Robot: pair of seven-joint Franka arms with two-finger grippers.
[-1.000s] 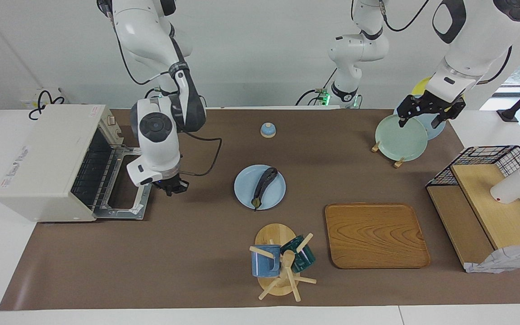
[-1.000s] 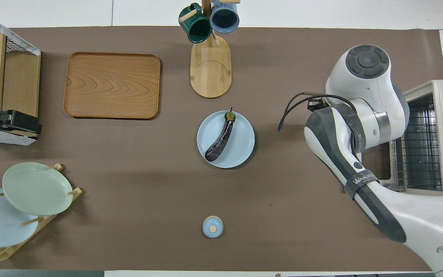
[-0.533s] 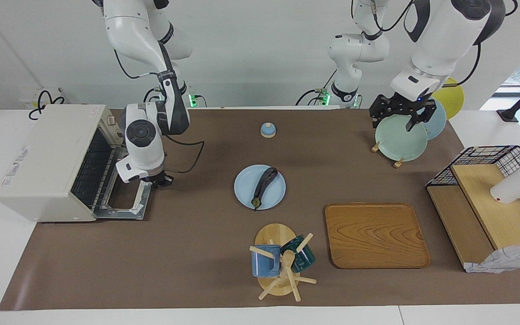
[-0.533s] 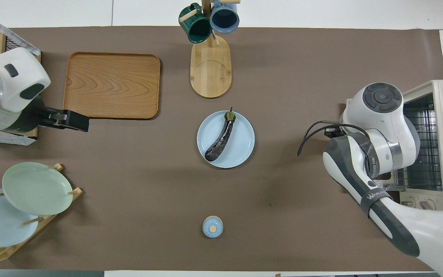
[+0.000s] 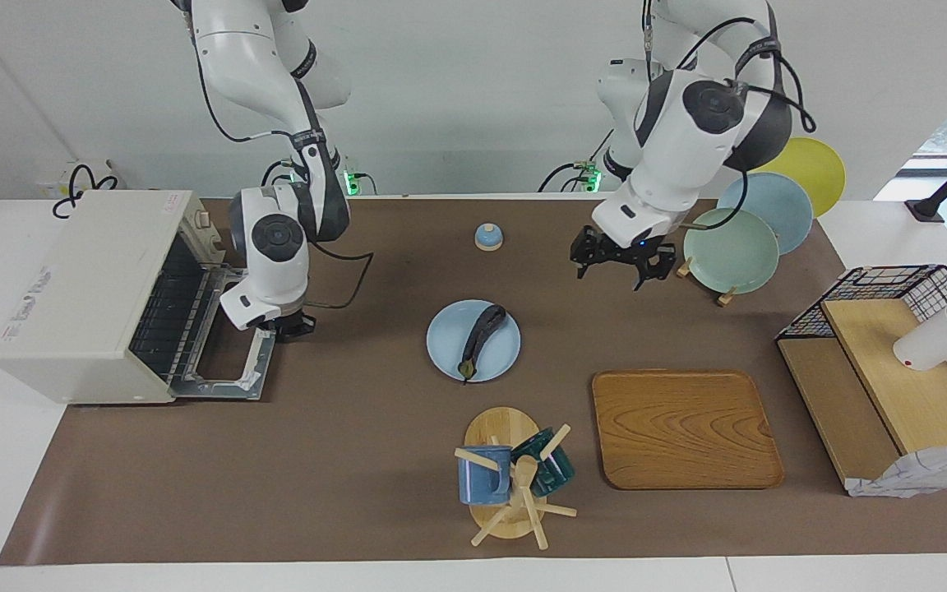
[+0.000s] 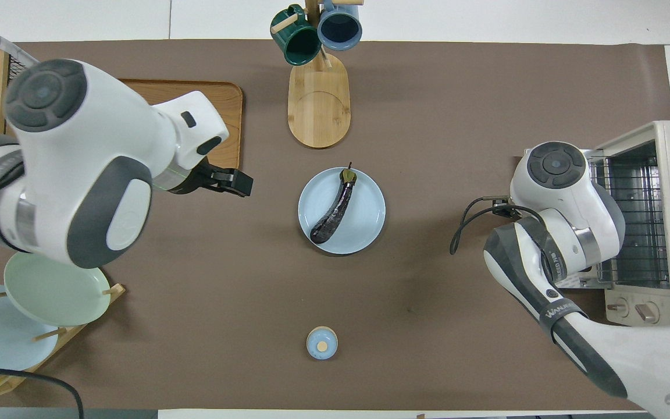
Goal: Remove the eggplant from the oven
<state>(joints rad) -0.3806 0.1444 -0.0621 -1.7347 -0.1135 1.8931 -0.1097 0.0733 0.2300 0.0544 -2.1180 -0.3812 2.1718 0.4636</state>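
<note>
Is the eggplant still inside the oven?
No, the eggplant lies on a blue plate mid-table, apart from the open oven.

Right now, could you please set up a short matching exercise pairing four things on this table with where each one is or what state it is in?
Things:
1. eggplant
2. oven
3. green mug
4. left tool

Places or states:
A. hanging on the wooden mug stand
B. door dropped open, wire rack showing
C. lying on the light blue plate
D. in the air over bare mat, beside the plate rack

Pairs: 1-C, 2-B, 3-A, 4-D
</note>
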